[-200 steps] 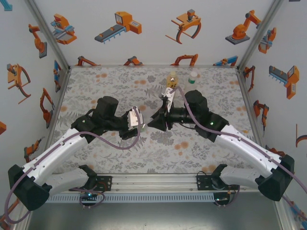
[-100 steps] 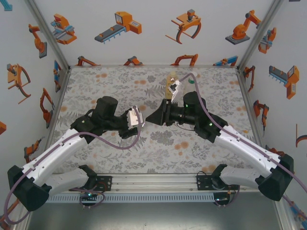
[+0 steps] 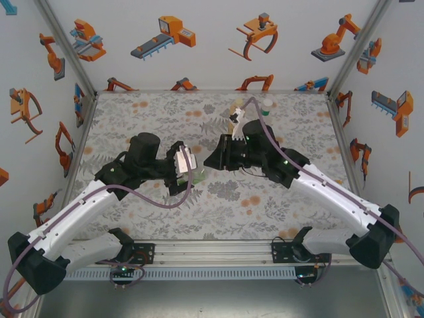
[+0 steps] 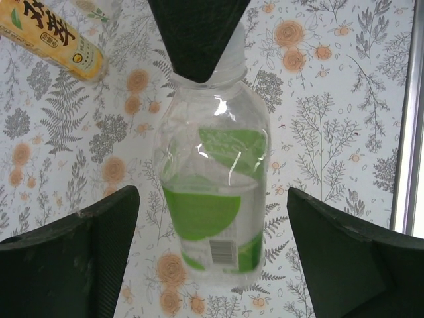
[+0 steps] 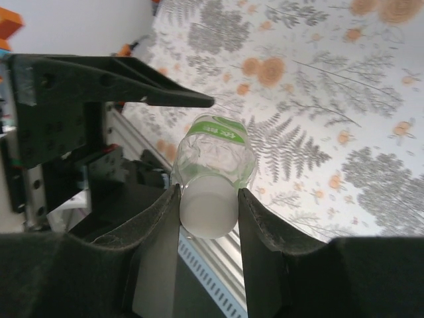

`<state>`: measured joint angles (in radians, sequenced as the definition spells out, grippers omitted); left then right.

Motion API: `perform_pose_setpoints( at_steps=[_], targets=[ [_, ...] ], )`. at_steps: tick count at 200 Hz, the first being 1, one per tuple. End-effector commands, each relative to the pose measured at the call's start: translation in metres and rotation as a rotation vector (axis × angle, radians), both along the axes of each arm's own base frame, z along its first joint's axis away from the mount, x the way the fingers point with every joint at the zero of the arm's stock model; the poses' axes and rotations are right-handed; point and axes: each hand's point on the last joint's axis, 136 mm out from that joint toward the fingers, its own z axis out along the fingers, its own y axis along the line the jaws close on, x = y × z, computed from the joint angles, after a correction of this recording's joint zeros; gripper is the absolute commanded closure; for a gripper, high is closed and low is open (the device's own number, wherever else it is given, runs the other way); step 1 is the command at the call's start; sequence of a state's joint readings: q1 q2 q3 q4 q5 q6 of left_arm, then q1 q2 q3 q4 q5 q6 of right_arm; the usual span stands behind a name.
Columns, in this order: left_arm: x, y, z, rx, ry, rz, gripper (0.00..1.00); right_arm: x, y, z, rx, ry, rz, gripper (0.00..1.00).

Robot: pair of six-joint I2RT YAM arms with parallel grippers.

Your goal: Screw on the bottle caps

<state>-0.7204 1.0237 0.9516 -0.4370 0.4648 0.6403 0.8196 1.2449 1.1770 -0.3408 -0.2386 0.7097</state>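
Right claw [image 5: 207, 197] is clamped on the white round plastic cap [image 5: 207, 215] of the clear, green-labelled plastic bottle [image 4: 212, 192], over the floral tabletop [image 4: 331, 99]. Left claw [image 4: 212, 199] gapes wide around its body, not touching. Can't tell if anything's inside.

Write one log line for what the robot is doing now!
left end effector: open, either side of clear bottle, not touching | right end effector: shut on cap
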Motion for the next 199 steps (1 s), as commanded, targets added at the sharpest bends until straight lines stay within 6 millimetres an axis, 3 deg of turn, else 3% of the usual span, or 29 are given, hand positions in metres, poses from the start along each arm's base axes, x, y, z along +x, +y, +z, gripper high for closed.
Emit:
perform_pose_setpoints(
  at_steps=[1, 63, 125, 199],
  targets=[
    [-0.004, -0.002, 0.012, -0.036, -0.02, -0.017, 0.15, 0.012, -0.011, -0.011, -0.187, -0.036, -0.005, 1.0],
    [-0.004, 0.0, 0.013, -0.037, -0.03, -0.006, 0.14, 0.075, -0.018, -0.041, -0.526, 0.005, 0.007, 1.0],
    [-0.003, 0.0, 0.011, -0.033, -0.019, 0.001, 0.11, 0.152, -0.02, -0.057, -0.678, -0.004, -0.032, 1.0],
    [0.003, 0.002, 0.008, -0.025, -0.024, 0.033, 0.09, 0.227, -0.015, -0.062, -0.661, -0.038, -0.086, 1.0]
  ],
)
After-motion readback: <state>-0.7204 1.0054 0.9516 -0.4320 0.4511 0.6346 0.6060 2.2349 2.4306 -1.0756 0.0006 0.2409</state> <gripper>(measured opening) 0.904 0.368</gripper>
